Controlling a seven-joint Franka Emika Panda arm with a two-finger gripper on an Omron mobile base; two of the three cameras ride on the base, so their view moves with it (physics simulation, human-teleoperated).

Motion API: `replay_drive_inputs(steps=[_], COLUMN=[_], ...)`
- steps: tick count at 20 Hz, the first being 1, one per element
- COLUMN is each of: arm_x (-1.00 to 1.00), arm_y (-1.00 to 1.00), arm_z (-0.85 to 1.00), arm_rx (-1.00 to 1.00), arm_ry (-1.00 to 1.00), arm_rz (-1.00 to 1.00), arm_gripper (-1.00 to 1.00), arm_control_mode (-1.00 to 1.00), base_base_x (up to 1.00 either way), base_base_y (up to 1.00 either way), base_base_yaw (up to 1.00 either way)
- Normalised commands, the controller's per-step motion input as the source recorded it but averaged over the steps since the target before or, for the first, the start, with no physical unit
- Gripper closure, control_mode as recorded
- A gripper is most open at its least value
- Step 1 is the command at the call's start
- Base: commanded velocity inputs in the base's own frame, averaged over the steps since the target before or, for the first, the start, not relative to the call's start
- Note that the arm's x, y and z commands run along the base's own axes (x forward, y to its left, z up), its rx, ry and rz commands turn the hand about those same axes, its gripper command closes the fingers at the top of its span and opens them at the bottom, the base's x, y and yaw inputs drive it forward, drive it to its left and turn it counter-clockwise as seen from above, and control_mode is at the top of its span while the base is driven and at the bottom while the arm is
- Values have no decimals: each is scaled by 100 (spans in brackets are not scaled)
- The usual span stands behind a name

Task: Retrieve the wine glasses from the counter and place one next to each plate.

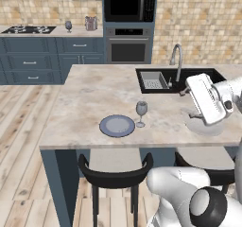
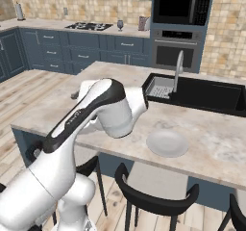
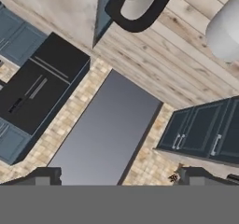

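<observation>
Two wine glasses are in sight. One clear glass (image 1: 141, 112) stands upright on the island worktop (image 1: 90, 98), just beside the right edge of the blue-grey plate (image 1: 117, 126), near the worktop's front edge. The other, a dark goblet (image 1: 68, 26), stands on the far worktop (image 1: 71, 32) against the tiled wall, between the gas hob (image 1: 28, 30) and the silver toaster (image 1: 90, 23); the right base view shows it too, small and dim.

There are two plates. The blue-grey one lies towards the front middle of the island. The pale plate (image 2: 167, 143) lies further right along the same front edge, in front of the black sink (image 2: 202, 93), with no glass beside it.

The jaws (image 3: 116, 178) are raised above the island and turned away from it, so the hand view looks across floor and cabinets. The two fingertips (image 3: 44, 176) stand far apart with nothing between them. Both glasses are well apart from the jaws.
</observation>
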Motion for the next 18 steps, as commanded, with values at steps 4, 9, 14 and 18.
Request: replay_drive_inputs(steps=[4,9,14,18], arm_x=[0,0,0,0], arm_y=[0,0,0,0], arm_z=[0,0,0,0], arm_rx=[0,0,0,0], arm_ry=[0,0,0,0], arm_rz=[0,0,0,0], arm_gripper=[-100,-100,-100,-100], arm_control_mode=[100,100,100,100], base_base_x=[-88,-46,-5,12], base_base_y=[27,79,100,100], base_base_yaw=[0,0,0,0])
